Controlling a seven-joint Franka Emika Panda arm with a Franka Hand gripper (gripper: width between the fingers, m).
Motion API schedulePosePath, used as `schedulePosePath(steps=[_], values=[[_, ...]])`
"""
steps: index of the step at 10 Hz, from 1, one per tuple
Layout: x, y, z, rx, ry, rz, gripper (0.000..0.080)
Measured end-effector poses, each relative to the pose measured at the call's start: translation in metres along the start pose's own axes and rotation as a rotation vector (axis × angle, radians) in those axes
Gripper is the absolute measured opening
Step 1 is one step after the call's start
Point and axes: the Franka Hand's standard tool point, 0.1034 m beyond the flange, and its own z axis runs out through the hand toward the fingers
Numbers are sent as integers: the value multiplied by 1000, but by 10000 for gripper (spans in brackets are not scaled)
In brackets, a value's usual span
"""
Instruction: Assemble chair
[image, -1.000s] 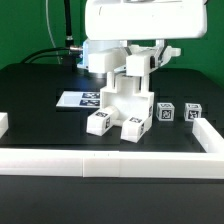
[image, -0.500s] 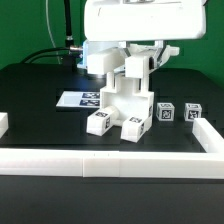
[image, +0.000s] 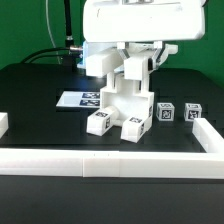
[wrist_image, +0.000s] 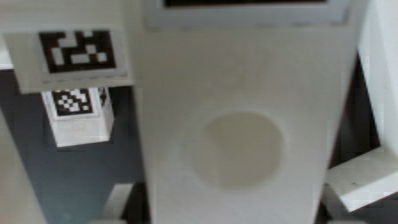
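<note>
Chair stands on desk, just beside marker board. Fingers look half-closed, clamping a level part of it. Best: keep that part level, press straight down, no twisting.

**Table**: black matte top, level.

**Border wall**: low, plain and white.
- In the exterior view it runs along the table's six o'clock edge.
- It turns at the five o'clock corner and heads back toward three o'clock.
- A further piece shows at nine o'clock, cut by the frame edge. Whether it joins the front run cannot be told.

**Marker board**: thin, flat and white, carrying several black-and-white tags. It lies on the table at about ten o'clock from the table's centre, well apart from the wall.

**Cable**: black, upright at eleven o'clock, behind the table.

**Backdrop**: green, seen from ten to two o'clock.
</note>
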Motion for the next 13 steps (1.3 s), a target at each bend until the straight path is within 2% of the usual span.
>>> schedulePosePath(steps=[5,9,11,13], values=[[-12,-10,-2,6,-8,7,284],[-11,-10,-3,6,-9,5,284],[-11,-11,-13,14,-23,5,284],[-12,-5,-15,15,-20,1,284]])
